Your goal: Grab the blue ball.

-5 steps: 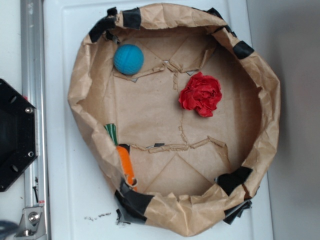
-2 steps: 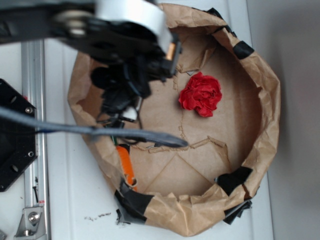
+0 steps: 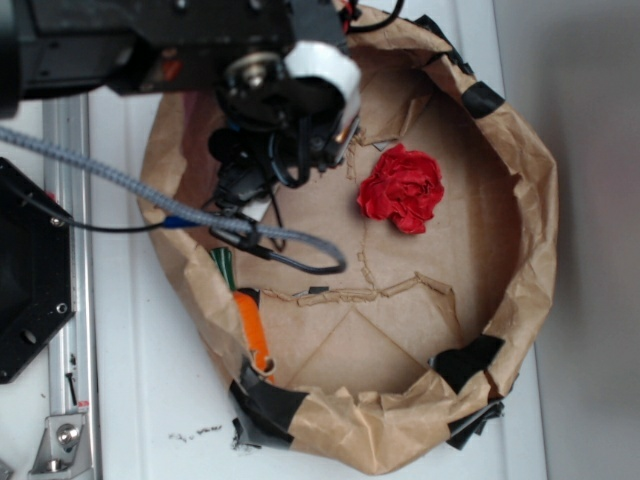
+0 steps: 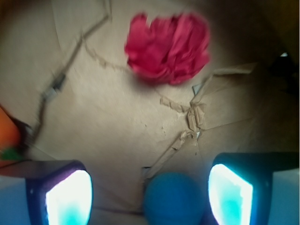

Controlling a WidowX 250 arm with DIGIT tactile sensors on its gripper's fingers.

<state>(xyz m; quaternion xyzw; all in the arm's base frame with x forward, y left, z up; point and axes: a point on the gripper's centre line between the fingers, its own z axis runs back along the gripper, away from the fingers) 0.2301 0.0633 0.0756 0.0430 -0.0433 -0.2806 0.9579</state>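
In the wrist view the blue ball (image 4: 173, 199) lies on the brown paper floor between my gripper's (image 4: 150, 197) two fingers, nearer the right one. The jaws stand wide open, with a gap on each side of the ball. In the exterior view the arm and gripper (image 3: 265, 150) hang over the upper left of the paper basket (image 3: 535, 170) and hide the ball. The red ruffled lump (image 3: 401, 188) lies to the right of the gripper and shows ahead in the wrist view (image 4: 168, 47).
An orange carrot toy with a green top (image 3: 250, 325) leans against the basket's left wall. A grey cable (image 3: 130, 185) loops across the basket's left rim. A metal rail (image 3: 70, 200) and a black plate (image 3: 30, 270) stand left of the basket.
The arm came in from the upper left and covered the ball. Since 0.4 s ago it has shifted slightly up and settled lower over the ball's spot.
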